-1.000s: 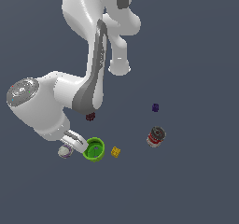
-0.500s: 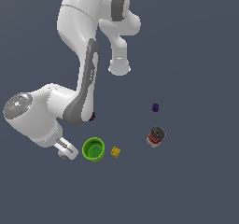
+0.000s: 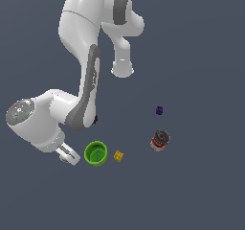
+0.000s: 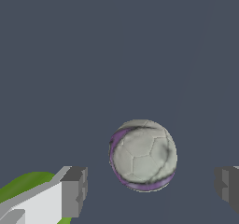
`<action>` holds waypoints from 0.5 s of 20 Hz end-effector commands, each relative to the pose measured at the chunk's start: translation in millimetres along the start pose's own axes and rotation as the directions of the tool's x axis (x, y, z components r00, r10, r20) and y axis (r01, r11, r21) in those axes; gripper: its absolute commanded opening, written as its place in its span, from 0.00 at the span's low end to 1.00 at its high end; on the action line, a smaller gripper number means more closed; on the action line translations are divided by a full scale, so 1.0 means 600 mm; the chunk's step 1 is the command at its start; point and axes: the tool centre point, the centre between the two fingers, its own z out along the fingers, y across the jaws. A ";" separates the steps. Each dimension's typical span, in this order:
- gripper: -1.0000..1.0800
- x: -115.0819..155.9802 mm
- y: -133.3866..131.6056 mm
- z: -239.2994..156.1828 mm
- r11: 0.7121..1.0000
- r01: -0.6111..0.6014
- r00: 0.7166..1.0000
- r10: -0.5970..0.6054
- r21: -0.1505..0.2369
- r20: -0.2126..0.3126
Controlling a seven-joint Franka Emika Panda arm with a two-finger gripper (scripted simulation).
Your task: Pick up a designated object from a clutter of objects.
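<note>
Gripper (image 4: 150, 190) wide open, holding nothing. Whitish ball (image 4: 143, 155) with purple markings sitting between the fingers (image 4: 70, 190), untouched. Green cup (image 3: 95, 153) just beside.

No legible text, labels or numbers anywhere.

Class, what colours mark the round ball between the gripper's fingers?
Whitish-grey ball with purple markings; wrist view shows it best.

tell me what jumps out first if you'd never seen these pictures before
In the exterior view the big white arm dominates, bent low toward the bright green cup, with a small yellow cube just beside the cup and a red-and-white can further toward the exterior view's right. In the wrist view a whitish-grey ball with purple markings sits between the open fingers of the hand, not touched by either.
</note>
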 end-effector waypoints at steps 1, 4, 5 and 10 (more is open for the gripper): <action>0.96 -0.001 0.000 0.019 1.000 0.000 1.000 0.000 0.000 0.001; 0.96 -0.002 0.001 0.049 1.000 -0.002 1.000 0.002 0.000 0.001; 0.96 -0.002 0.001 0.056 1.000 -0.002 1.000 0.002 0.000 0.001; 0.96 0.000 0.001 0.072 1.000 -0.002 1.000 0.002 0.000 0.001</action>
